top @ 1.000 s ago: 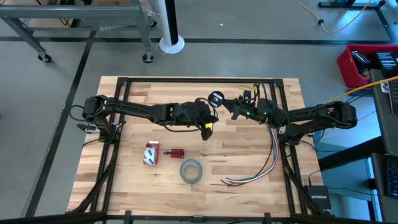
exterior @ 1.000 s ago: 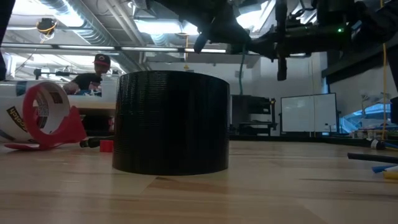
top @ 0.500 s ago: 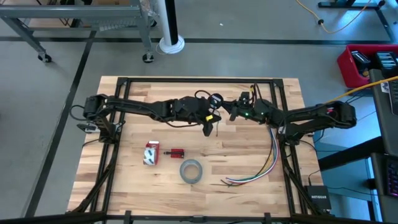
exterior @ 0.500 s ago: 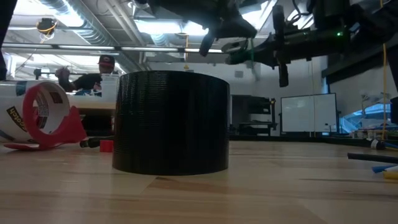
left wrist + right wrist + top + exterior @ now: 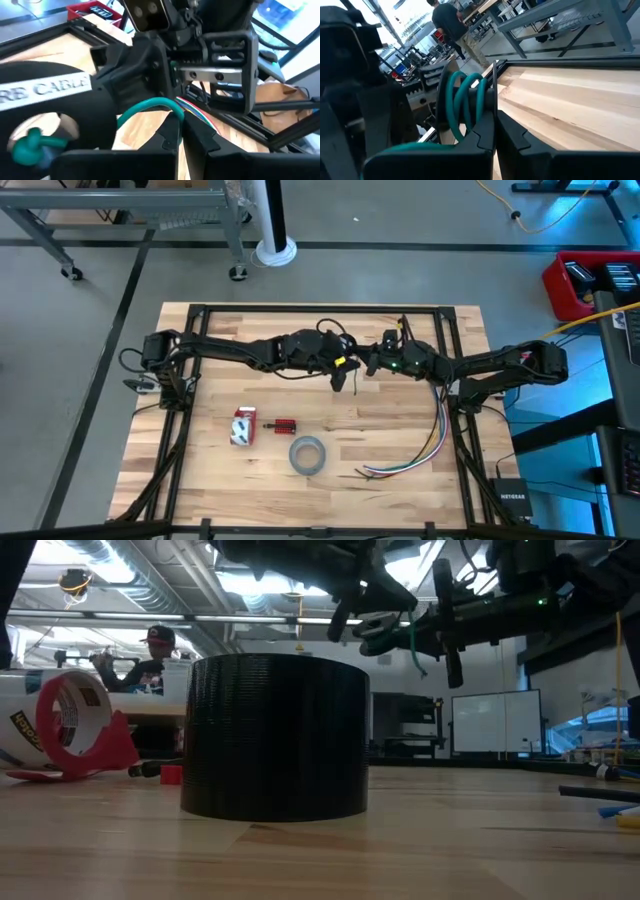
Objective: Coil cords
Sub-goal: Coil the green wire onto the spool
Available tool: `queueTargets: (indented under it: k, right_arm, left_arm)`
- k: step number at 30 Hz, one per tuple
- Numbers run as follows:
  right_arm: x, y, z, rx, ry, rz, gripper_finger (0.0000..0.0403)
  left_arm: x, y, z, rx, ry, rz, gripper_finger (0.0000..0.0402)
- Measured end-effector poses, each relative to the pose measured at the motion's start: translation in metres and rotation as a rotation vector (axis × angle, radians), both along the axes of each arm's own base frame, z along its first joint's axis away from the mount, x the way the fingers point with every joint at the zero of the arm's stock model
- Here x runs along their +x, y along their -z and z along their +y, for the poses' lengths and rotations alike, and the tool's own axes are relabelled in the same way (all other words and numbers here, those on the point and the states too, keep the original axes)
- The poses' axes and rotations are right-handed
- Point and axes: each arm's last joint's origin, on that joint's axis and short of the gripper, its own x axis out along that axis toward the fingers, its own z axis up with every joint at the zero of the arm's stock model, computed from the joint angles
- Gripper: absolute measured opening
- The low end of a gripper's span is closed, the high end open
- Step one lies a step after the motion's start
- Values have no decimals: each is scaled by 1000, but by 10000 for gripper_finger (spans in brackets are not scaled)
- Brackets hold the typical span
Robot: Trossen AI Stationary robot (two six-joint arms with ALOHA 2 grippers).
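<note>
Around your table you have grey concrete floor (image 5: 400, 220), a white pillar base (image 5: 274, 250), and a red crate (image 5: 590, 280). Behind: ceiling lights (image 5: 260, 582), a whiteboard (image 5: 490, 722).

Lighting: even overhead, bright | Glare: ceiling lights (image 5: 250, 580) blown out, low view | Shadows: soft | Blur: both wrist views, near parts defocused

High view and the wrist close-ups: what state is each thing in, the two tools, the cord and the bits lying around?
left tool: shut on the cord, raised above the table.
right tool: shut on the rim of the cord's spool, close to the left tool.
cord: looped in a few coils, held off the table.
tape roll: lying flat, untouched.
multicoloured wires: lying loose.
tape dispenser: resting on the table, untouched.
</note>
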Motion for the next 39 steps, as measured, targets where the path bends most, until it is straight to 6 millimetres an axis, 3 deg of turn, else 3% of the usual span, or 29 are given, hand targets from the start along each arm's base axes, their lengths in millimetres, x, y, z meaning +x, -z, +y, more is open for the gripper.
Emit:
queueTargets:
  k: [23,39]
  right_arm:
    - [0,8,2,26,-82,75,5]
    - [0,5,3,20,-106,49,5]
  left_arm:
    - [-7,-10,30,-122,29,-54,4]
    - [-45,-32,45,-67,37,101,2]
